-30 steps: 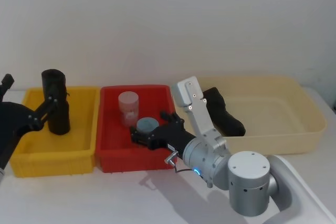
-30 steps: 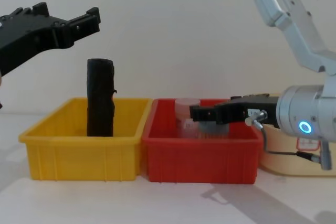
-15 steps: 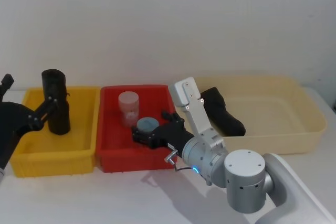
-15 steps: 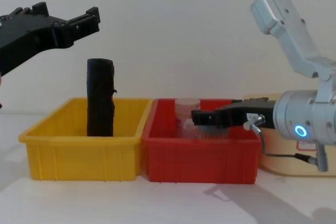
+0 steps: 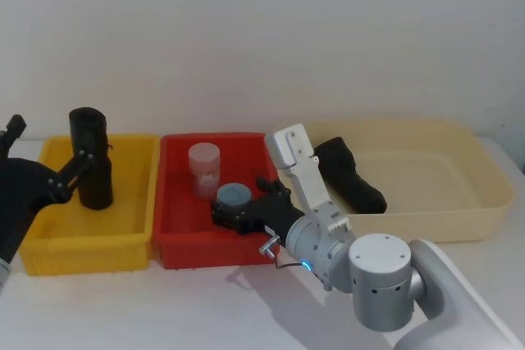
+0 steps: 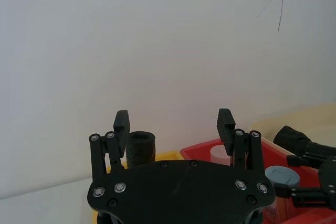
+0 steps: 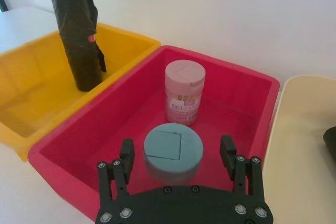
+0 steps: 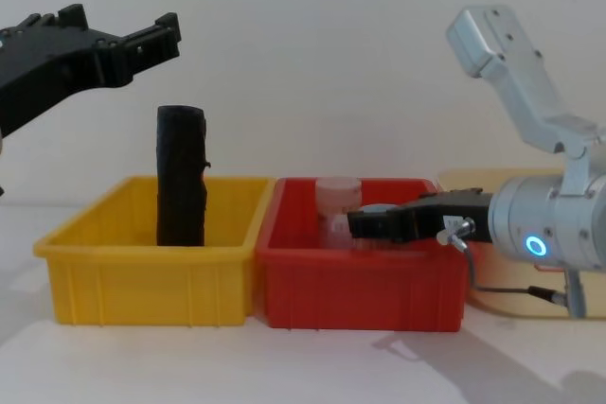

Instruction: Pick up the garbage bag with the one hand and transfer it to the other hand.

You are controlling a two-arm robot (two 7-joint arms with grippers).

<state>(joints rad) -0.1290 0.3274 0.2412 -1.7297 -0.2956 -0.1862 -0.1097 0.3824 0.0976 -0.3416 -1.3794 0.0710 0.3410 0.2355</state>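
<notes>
The garbage bag [image 5: 90,171] is a tall black roll standing upright in the yellow bin [image 5: 49,247]; the right wrist view shows the bag [image 7: 76,30] with a small red label on its side. It also appears as the garbage bag [image 8: 180,177] from the chest and the garbage bag [image 6: 140,148] from the left wrist. My left gripper [image 8: 142,35] hangs open above and to the left of the bag, apart from it, seen as the left gripper [image 6: 174,124]. My right gripper [image 5: 223,217] is open low in the red bin [image 5: 184,250], and in its wrist view the right gripper [image 7: 177,153] straddles a grey-blue jar [image 7: 173,150].
A pink-lidded jar [image 5: 203,168] stands behind the grey-blue one in the red bin. A wrinkled black roll [image 5: 351,176] lies in the beige tray [image 5: 459,219] on the right. The three containers sit side by side against a white wall.
My right gripper has sunk lower into the red bin and stayed at the grey-blue jar. The left gripper and the garbage bag have not moved.
</notes>
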